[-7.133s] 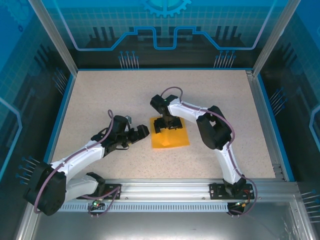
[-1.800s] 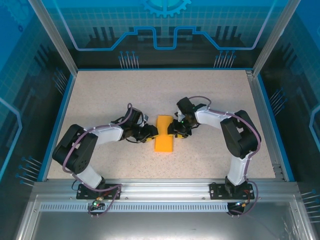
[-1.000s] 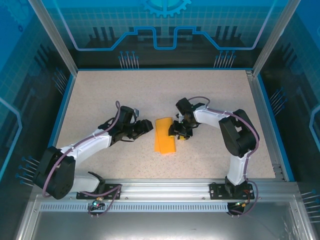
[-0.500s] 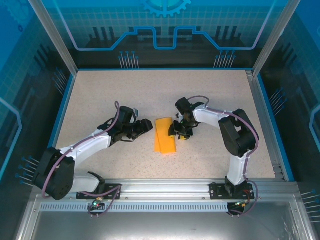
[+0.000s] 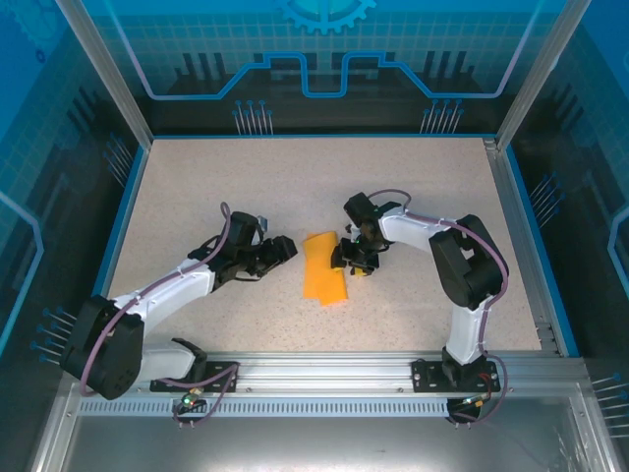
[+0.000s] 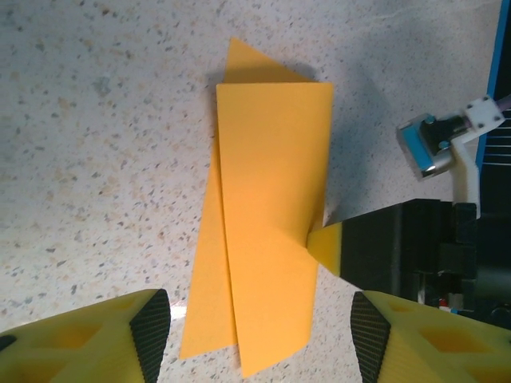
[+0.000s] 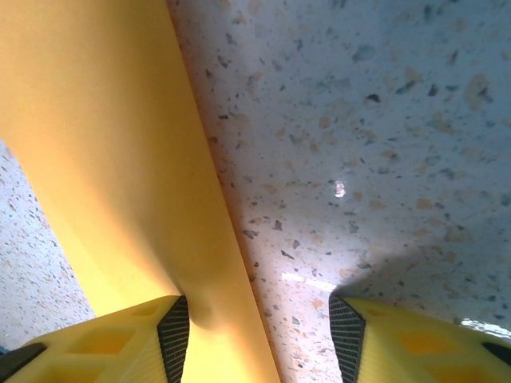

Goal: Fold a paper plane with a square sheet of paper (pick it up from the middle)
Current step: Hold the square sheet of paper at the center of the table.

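Top cam: you get bright, even overhead light; arms cast short, soft shadows on the table (image 5: 197,187). Left wrist cam: orange paper (image 6: 271,207) is sharp, w/ grey shadow off its upper right edge; left end effector (image 6: 261,331) tips look soft. Right wrist cam: small glare spots on table, dark shadow lower right, right end effector (image 7: 259,327) blurred.

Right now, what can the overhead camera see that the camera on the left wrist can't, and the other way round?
Overhead: the left arm and right arm whole from their bases, the left gripper open just left of the folded orange paper, and the blue border round the table. Left wrist: close detail, the paper's two layers misaligned, the lower one poking out as a point at the picture's top. Both: the paper lying on the speckled table, with the right gripper at its right edge.
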Action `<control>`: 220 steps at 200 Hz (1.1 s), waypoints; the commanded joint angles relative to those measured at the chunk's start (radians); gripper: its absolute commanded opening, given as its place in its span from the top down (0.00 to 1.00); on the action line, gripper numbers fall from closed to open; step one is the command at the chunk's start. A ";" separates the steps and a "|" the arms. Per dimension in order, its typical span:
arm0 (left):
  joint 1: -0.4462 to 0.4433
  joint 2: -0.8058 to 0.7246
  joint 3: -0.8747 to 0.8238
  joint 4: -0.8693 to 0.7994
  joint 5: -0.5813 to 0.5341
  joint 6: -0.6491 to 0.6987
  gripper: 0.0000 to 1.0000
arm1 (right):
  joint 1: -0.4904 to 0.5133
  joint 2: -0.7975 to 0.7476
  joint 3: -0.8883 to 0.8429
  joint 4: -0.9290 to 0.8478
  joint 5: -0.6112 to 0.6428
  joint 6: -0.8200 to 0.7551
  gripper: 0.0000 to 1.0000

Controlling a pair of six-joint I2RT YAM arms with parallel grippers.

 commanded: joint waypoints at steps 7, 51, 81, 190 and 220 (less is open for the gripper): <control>0.012 0.007 -0.013 0.017 -0.004 -0.023 0.34 | 0.018 0.027 0.022 -0.046 0.036 -0.005 0.46; 0.012 0.059 0.007 0.032 0.028 -0.028 0.34 | 0.008 0.018 0.018 0.024 0.016 0.103 0.43; 0.012 0.069 0.025 0.008 0.032 -0.012 0.34 | 0.015 0.038 0.049 -0.003 0.050 0.145 0.40; 0.012 0.072 0.023 0.013 0.030 -0.004 0.35 | 0.062 0.143 0.171 -0.158 0.152 0.093 0.33; 0.013 0.073 0.019 0.016 0.031 -0.004 0.36 | 0.064 0.180 0.215 -0.195 0.164 0.089 0.32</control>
